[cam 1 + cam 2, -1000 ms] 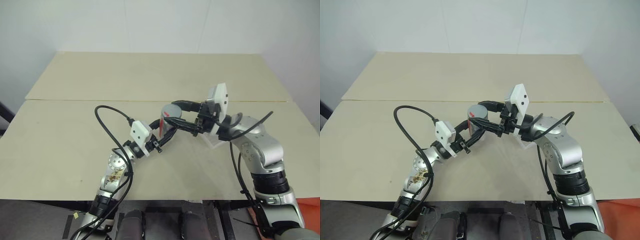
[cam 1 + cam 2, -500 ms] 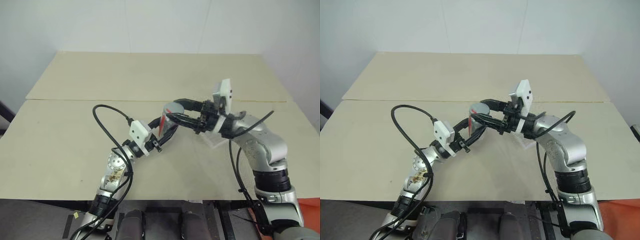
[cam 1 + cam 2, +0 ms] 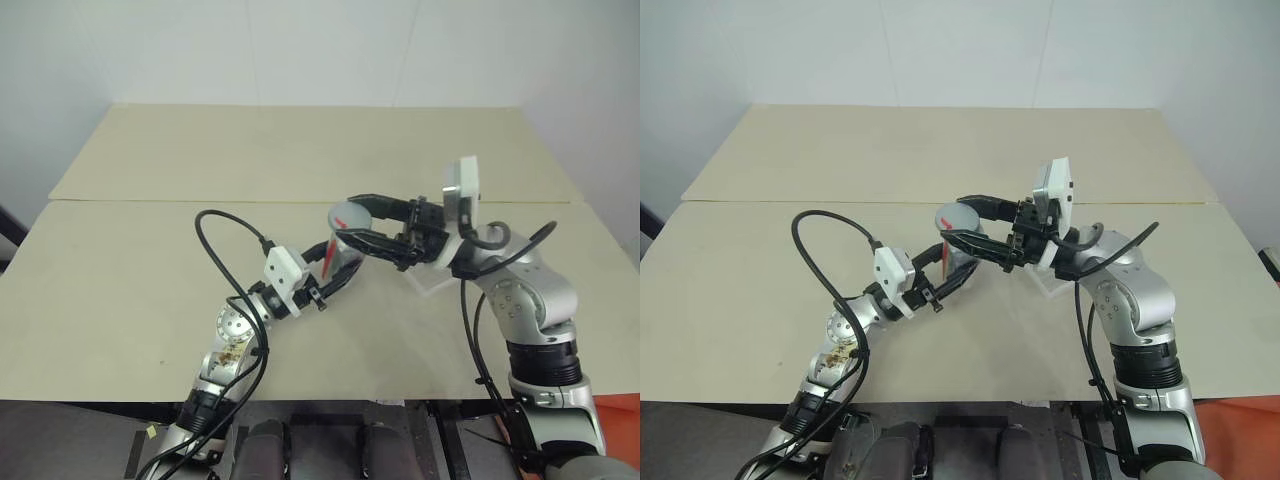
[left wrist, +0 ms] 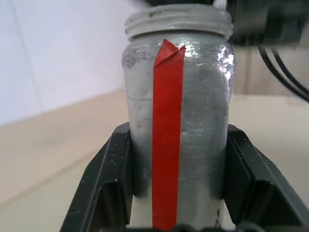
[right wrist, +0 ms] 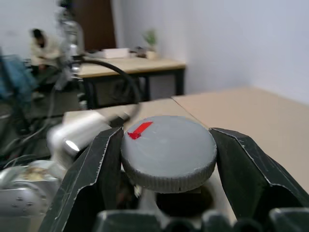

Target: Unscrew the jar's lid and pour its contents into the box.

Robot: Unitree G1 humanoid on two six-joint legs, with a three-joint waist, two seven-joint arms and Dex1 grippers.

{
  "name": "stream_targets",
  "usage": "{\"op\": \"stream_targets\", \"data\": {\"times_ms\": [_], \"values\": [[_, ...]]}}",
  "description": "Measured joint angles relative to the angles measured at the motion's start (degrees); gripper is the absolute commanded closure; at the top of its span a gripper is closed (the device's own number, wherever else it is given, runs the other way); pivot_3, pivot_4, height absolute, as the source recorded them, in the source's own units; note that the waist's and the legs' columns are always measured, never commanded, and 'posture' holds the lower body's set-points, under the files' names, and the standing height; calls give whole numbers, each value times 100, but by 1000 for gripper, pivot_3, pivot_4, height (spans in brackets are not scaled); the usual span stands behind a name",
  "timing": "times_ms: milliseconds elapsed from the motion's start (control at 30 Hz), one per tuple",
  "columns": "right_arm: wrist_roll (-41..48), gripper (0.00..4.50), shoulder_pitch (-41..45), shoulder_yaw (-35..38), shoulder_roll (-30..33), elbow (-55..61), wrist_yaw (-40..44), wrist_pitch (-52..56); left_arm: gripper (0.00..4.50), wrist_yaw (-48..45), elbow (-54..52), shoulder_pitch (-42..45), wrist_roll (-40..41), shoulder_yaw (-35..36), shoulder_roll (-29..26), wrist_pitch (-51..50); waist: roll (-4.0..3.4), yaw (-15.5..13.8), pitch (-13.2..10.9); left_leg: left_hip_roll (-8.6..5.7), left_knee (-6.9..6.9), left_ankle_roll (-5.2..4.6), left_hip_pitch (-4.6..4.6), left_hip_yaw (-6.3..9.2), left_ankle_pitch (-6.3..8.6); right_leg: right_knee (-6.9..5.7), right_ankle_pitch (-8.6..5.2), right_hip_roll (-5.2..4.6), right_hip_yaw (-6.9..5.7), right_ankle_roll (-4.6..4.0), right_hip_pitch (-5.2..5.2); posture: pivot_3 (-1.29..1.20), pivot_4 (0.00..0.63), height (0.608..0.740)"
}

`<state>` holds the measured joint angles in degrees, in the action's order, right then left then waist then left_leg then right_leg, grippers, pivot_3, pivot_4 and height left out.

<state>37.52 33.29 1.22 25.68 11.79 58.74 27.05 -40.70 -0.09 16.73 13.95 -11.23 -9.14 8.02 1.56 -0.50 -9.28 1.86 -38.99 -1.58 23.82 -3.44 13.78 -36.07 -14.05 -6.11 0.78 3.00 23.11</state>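
While one silver-grey jar with a single red stripe is clamped at frame centre by the left fingers, one round, ridged grey lid is pinched by the right fingers just above it. One clear box is seen on the beige surface, lower right of the jar.

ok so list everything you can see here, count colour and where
jar: one, silver-grey with a vertical red stripe, held above the table, threaded neck bare
lid: one, grey with a small red mark, off the jar, just above its mouth
box: one, clear plastic, on the table under the right arm
table: one, beige, with a seam across it
person: one, seated far behind
left gripper: black fingers shut on the jar
right gripper: black fingers shut on the lid
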Motion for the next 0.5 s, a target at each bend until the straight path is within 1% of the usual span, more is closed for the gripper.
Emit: {"op": "stream_targets", "data": {"times_ms": [167, 300, 400, 500], "values": [[-29, 1721, 179, -71, 62, -331, 597, -221, 2362, -326, -16, 0, 198, -22, -76, -89, 0, 4, 0, 0, 0, 0, -1, 0, 0, 0, 0, 0, 0, 0, 0, 0, 150, 740], [-176, 1721, 415, -24, 142, -693, 617, -411, 2362, -319, -16, 1, 193, -17, -73, -89, 0, 2, 0, 0, 0, 0, 0, -1, 0, 1, 0, 0, 0, 0, 1, 0, 150, 740], [-360, 1721, 390, 300, 364, -778, 227, -556, 2362, -147, -17, 4, 146, 32, -63, -89, 0, -38, 0, -2, 0, 0, 2, -1, 0, 3, 0, -3, -1, 0, -1, 0, 150, 740], [-652, 1721, 80, 811, 665, -595, -653, -519, 2362, 54, 28, 82, -48, 104, -76, -83, 0, -57, 0, -2, 0, 0, 2, -4, 0, 3, 0, -3, -3, 0, -1, 0, 150, 740]]}}
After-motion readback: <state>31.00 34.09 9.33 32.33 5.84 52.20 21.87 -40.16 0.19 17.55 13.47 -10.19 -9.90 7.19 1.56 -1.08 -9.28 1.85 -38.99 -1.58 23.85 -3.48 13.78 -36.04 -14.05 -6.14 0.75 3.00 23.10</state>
